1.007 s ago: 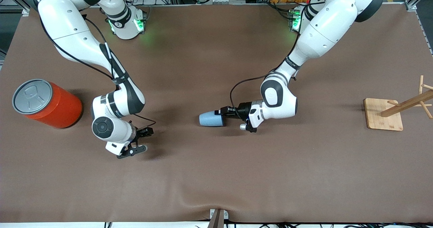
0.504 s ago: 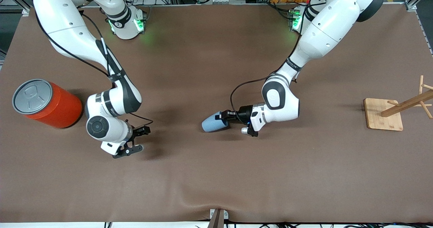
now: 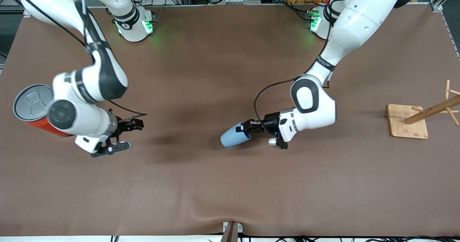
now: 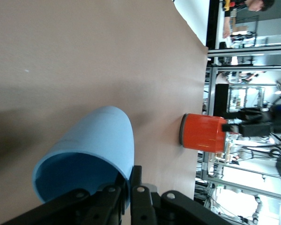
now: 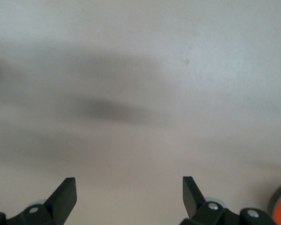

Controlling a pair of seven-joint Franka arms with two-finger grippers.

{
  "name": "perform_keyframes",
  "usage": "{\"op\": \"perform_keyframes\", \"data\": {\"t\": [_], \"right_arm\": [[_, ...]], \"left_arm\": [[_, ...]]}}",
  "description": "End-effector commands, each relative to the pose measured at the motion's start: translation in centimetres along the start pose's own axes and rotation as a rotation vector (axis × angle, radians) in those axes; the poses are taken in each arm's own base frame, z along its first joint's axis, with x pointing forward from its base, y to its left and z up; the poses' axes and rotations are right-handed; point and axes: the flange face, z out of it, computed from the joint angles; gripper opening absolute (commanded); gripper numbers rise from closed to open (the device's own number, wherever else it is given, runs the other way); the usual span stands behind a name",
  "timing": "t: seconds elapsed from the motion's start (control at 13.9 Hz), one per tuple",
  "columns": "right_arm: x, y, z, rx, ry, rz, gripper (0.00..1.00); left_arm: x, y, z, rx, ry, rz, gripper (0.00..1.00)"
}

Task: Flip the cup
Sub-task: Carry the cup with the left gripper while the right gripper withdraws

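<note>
Blue cup point(image 3: 235, 137) (tilted) | left gripper point(image 3: 248, 127) pinching rim; right gripper point(image 3: 126, 135) agape

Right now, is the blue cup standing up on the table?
No, the left pincer grips the light-blue cup by its rim, tipped sideways.

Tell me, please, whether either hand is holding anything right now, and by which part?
The left hand holds the light-blue cup by its rim wall, one finger inside the mouth. The right hand is open and holds nothing.

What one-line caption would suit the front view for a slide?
Left gripper lifts the tilted blue cup by its rim over the table, while the open right gripper hangs beside the orange can.
</note>
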Motion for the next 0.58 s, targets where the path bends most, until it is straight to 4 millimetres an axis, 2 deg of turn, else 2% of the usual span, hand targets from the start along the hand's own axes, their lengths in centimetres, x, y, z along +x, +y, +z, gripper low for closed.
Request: {"op": "perform_keyframes", "data": {"t": [0.0,0.14,0.29,0.36,0.5], "right_arm": [[-3.0,-0.3,-3.8,0.025,-0.013,-0.005,1.0],[-5.1,0.2,-7.4,0.013,0.003,0.005,1.0],[-7.1,0.2,-10.4,0.001,0.013,0.012,1.0],[-7.9,0.5,-11.8,-0.007,0.023,0.018,1.0],[-9.6,1.8,-14.1,-0.018,0.031,0.044,1.0]], "left_arm": [[0.7,0.0,-6.3,0.065,-0.076,-0.038,0.0],[2.4,-1.5,-11.6,0.195,-0.1,0.001,0.0],[3.8,-4.5,-16.8,0.34,-0.143,0.044,0.0],[4.5,-5.3,-19.2,0.408,-0.156,0.074,0.0],[4.4,-5.2,-22.3,0.508,-0.201,0.096,0.0]]}}
